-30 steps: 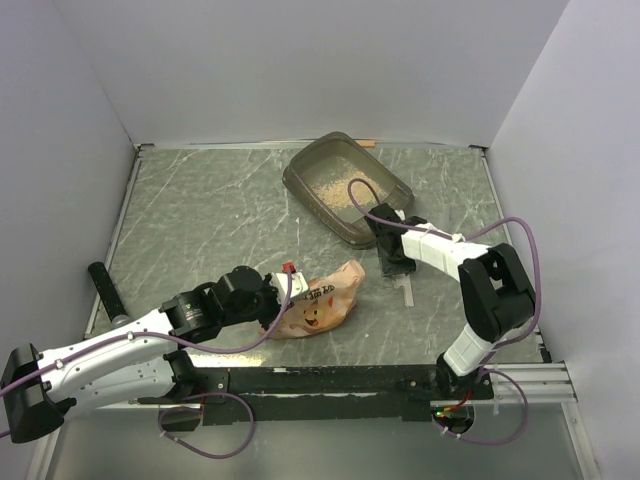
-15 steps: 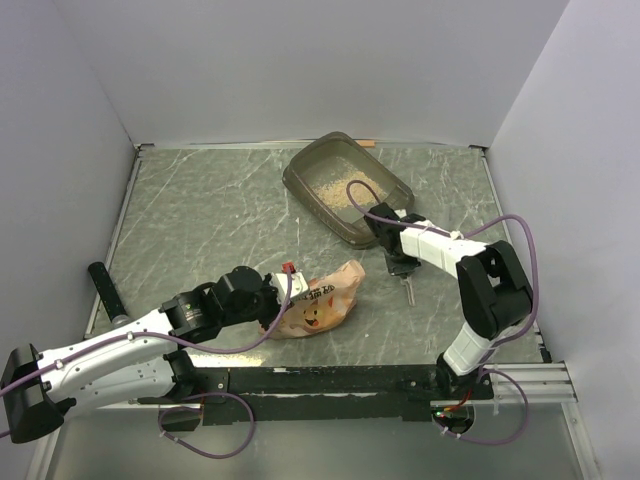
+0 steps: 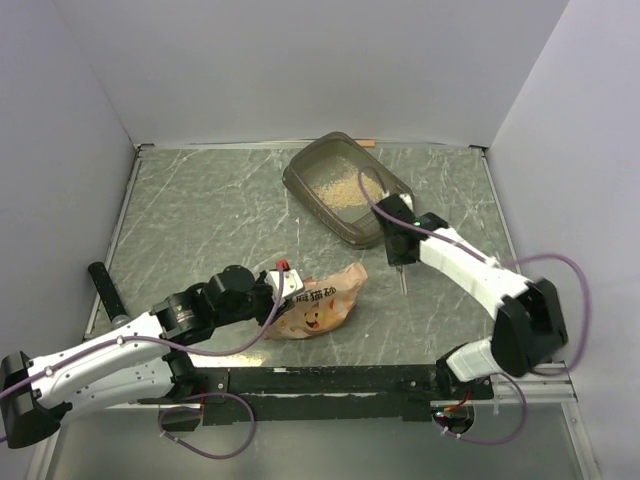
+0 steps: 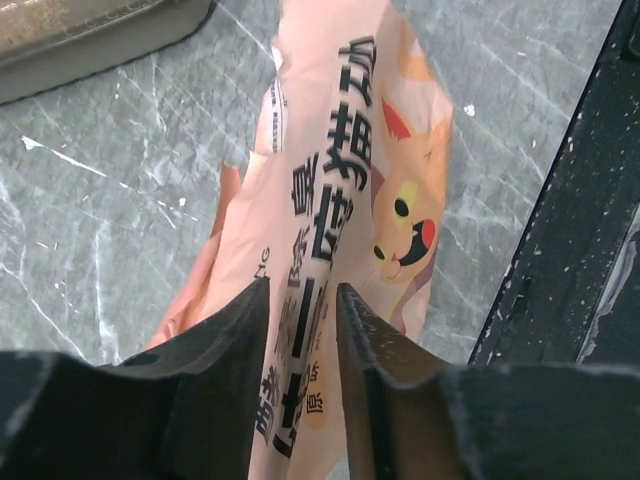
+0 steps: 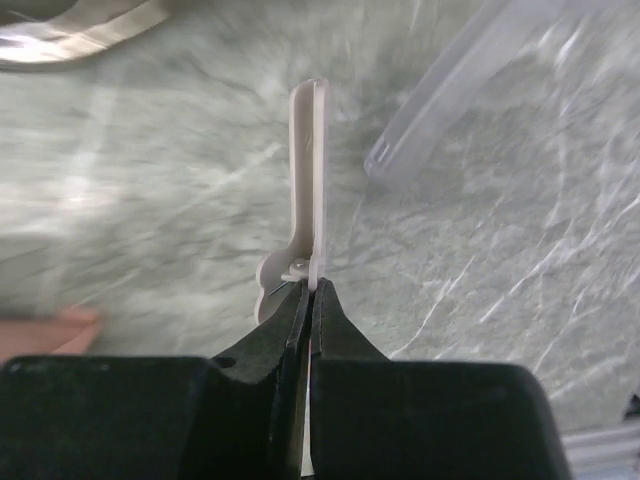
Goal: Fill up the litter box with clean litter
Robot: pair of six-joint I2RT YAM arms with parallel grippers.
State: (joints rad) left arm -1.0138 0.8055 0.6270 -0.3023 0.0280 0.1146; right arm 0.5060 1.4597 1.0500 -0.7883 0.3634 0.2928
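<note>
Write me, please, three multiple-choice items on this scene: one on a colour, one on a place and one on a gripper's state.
1. The bag is: A. blue; B. orange-pink; C. green.
2. The clean litter lies: A. in the litter box; B. on the bag; C. nowhere in view.
3. The right gripper is: A. wide open; B. shut on the bag; C. shut on a pale plastic strip.
Key: 1 B, its printed plastic shows orange-pink; 2 A, tan granules lie on the box's floor; 3 C, the closed jaws pinch the strip's end.
</note>
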